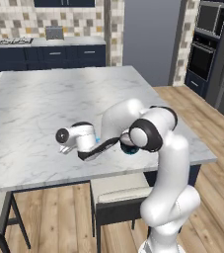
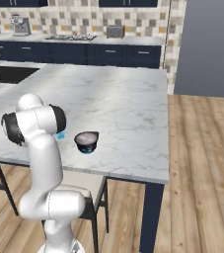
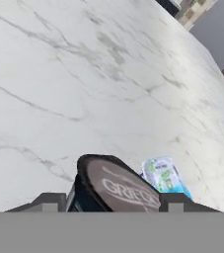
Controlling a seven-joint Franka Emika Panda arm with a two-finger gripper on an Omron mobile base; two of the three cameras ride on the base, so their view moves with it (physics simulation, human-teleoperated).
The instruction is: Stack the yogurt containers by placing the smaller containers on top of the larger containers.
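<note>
A small dark navy cup with a pale printed top sits between my gripper's two fingertips, which press against its sides. Just to its right in the hand view lies the tiny light-blue container, close beside the cup. From the left base view my gripper reaches low over the counter near its front edge. The wide dark cup with a greyish-pink top and teal base stands alone on the counter, a short way to the right of my hand. My elbow half hides that wide cup in the left base view.
All of this is on a white marble island, whose front edge runs just below my hand. A stool stands under that edge. A dark counter with a toaster lines the far wall.
</note>
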